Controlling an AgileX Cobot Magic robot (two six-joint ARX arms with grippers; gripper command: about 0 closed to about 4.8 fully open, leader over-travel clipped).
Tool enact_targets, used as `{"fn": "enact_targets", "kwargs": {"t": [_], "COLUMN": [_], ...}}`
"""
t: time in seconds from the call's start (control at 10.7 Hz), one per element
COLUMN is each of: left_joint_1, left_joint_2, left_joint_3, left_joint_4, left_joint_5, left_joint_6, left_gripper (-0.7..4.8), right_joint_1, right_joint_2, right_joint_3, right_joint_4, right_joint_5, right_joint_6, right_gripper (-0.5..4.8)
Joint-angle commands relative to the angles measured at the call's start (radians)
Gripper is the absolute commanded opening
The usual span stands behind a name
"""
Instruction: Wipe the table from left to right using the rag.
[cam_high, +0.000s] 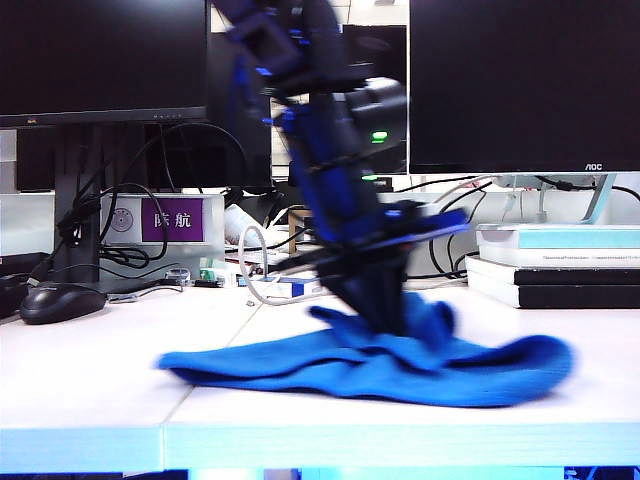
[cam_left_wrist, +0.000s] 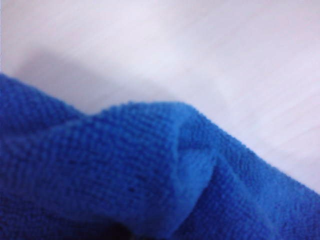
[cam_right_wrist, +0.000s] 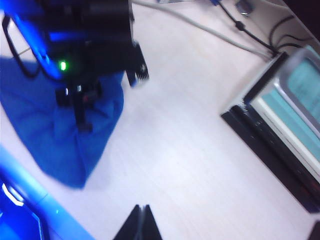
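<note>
white table (cam_high: 90, 390), left fingers (cam_high: 395, 318) pinching rag (cam_high: 380, 370), right fingers (cam_right_wrist: 140, 222) closed above

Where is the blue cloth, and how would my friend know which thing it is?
Look at the white table in front of the big dark monitors. Near its front edge, right of the black mouse, the rag lies spread out, with the shut left gripper pinching its middle; the shut right gripper hovers above bare table nearby. It is the only bright blue, soft, wrinkly thing there.
</note>
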Motion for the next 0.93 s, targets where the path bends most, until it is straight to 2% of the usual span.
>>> {"fn": "enact_targets", "kwargs": {"t": [0.09, 0.19, 0.28, 0.37, 0.93], "left_joint_1": [-0.032, -0.043, -0.057, -0.065, -0.084], "left_joint_2": [0.045, 0.055, 0.063, 0.072, 0.08], "left_joint_3": [0.061, 0.071, 0.072, 0.072, 0.072], "left_joint_4": [-0.013, -0.013, -0.003, -0.002, 0.046], "left_joint_5": [0.026, 0.024, 0.023, 0.025, 0.026], "left_joint_6": [-0.003, -0.003, -0.003, -0.003, -0.026], "left_gripper": [-0.05, -0.05, -0.05, -0.05, -0.05], "right_joint_1": [-0.002, -0.002, -0.002, -0.002, -0.002], "right_joint_2": [-0.025, -0.032, -0.048, -0.056, -0.08], "right_joint_3": [0.004, 0.004, 0.004, 0.004, 0.004], "right_joint_4": [0.035, 0.03, 0.009, -0.011, -0.092], "right_joint_5": [0.028, 0.032, 0.091, 0.104, 0.102], "right_joint_6": [0.053, 0.053, 0.09, 0.106, 0.145], "right_gripper": [-0.01, -0.01, -0.01, -0.01, -0.01]}}
